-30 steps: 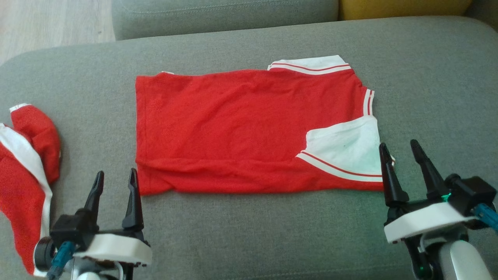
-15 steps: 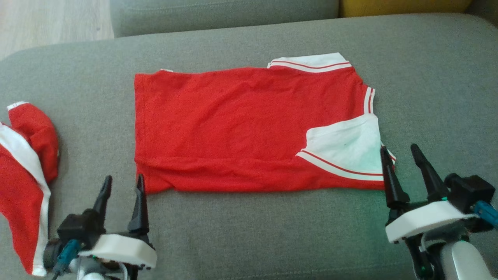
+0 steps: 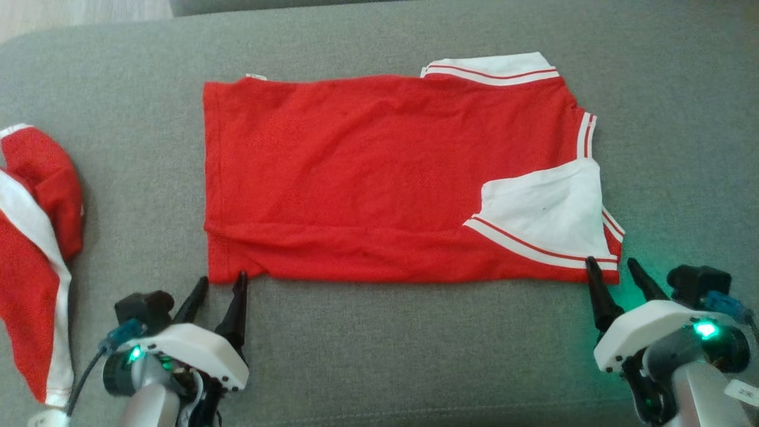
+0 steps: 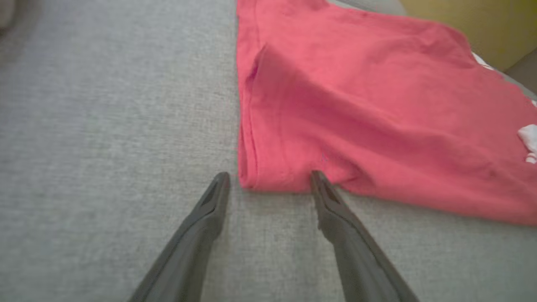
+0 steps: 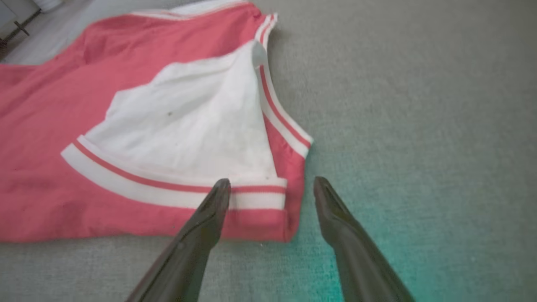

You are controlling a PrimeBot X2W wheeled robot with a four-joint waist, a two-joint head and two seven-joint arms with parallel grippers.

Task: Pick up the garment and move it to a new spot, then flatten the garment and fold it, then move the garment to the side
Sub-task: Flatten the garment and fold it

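Since both sets of jaws are spread wide with nothing in them, this one's easy to read: the left gripper (image 3: pixel 223 276) sits low over the grey couch cushion (image 3: pixel 415 344), tips right at the near-left corner of the red garment (image 3: pixel 367 172). From the left wrist view, one fingertip (image 4: pixel 329 201) meets the hem at that corner and the other is over bare cushion just off to the side, so the corner lines up with the gap. Across the way the right gripper (image 3: pixel 610 261) is at the near-right corner, and its wrist view shows one finger (image 5: pixel 205 222) over the striped band while the other is over bare cushion just past the edge. Can't tell if any of those tips are actually pressing down or just above the fabric. The garment itself lies flat in the middle of the cushion, long side running left to right, with a white panel (image 3: pixel 545 207) edged in red stripes showing at the right end and another white striped bit (image 3: pixel 492 65) poking out along the far edge. Some soft wrinkles run along the near hem. Well off to the left is a second red-and-white piece of clothing (image 3: pixel 29 249), crumpled, not touching the first. A green light (image 3: pixel 705 329) glows on the right wrist and tints the cushion beside it.
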